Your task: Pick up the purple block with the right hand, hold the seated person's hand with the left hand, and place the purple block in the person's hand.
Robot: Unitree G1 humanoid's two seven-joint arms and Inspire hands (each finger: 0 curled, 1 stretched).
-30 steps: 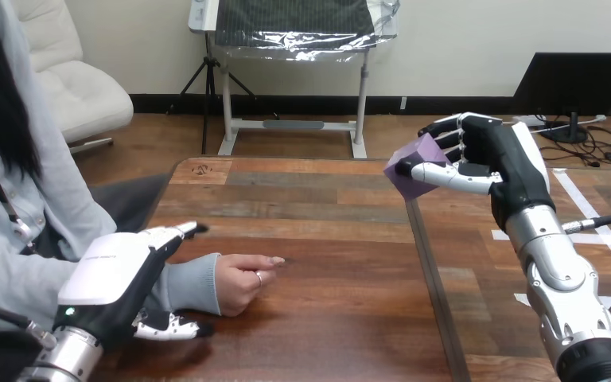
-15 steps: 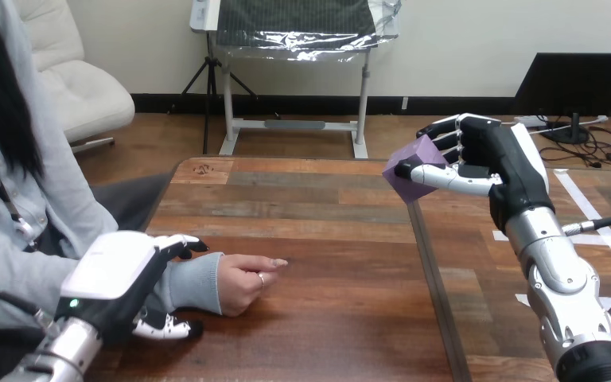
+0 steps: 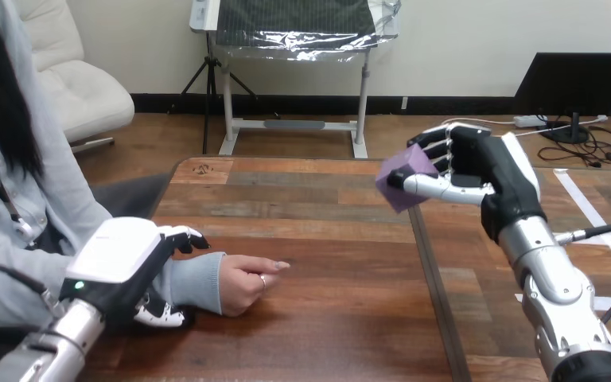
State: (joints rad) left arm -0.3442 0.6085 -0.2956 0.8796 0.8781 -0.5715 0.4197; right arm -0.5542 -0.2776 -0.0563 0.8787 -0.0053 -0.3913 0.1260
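Head view: purple block pinched between thumb and fingers of the right hand, aloft over the table, well apart from the person's hand, which lies knuckles-up. Left hand, half open, is still closing round the person's wrist. Pickup done; hold and placing remain.

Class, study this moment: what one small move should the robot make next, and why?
Probably finish closing the left hand round the person's wrist. The purple block is gripped above the table's right part, well apart from the person's hand. The left hand still has its fingers half open round the person's wrist, so the hold isn't done.
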